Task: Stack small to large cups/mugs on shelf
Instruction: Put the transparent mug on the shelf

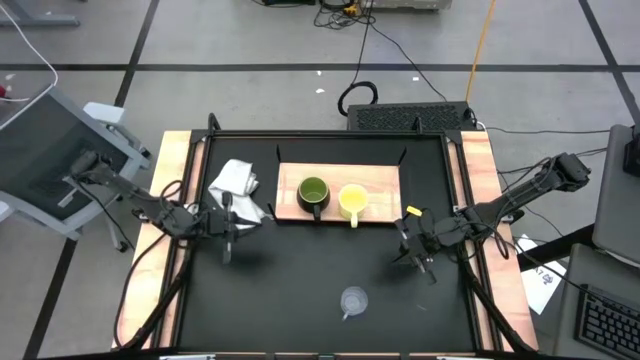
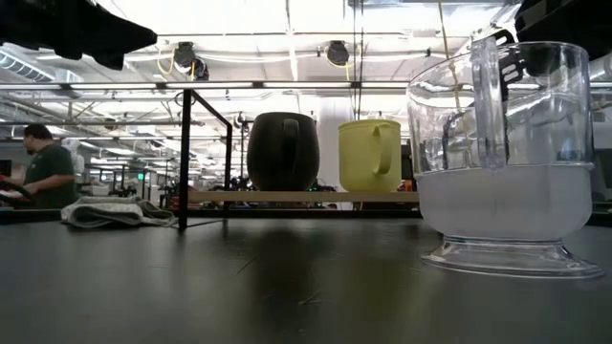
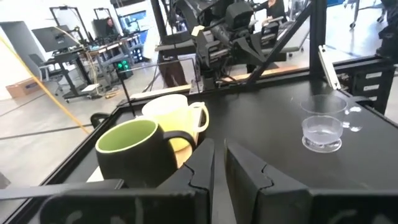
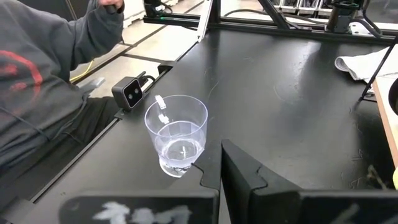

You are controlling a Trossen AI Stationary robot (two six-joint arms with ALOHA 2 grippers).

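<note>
No writing is readable. Green mug (image 1: pixel 313 193) and yellow mug (image 1: pixel 352 200) stand side by side on the shelf (image 1: pixel 385 182); glass cup (image 1: pixel 352 299) stands apart on the table (image 1: pixel 300 290). Left gripper (image 1: pixel 228 246) is nearly closed, right gripper (image 1: pixel 428 270) closed; both hold nothing.

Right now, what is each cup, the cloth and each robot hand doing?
Green mug: upright on the shelf, empty.
Yellow mug: upright on the shelf, beside the green mug.
Clear cup: upright on the black table, not on the shelf.
White cloth: crumpled on the table, left of the shelf.
Left gripper: nearly shut, holding nothing.
Right gripper: shut, holding nothing.
</note>
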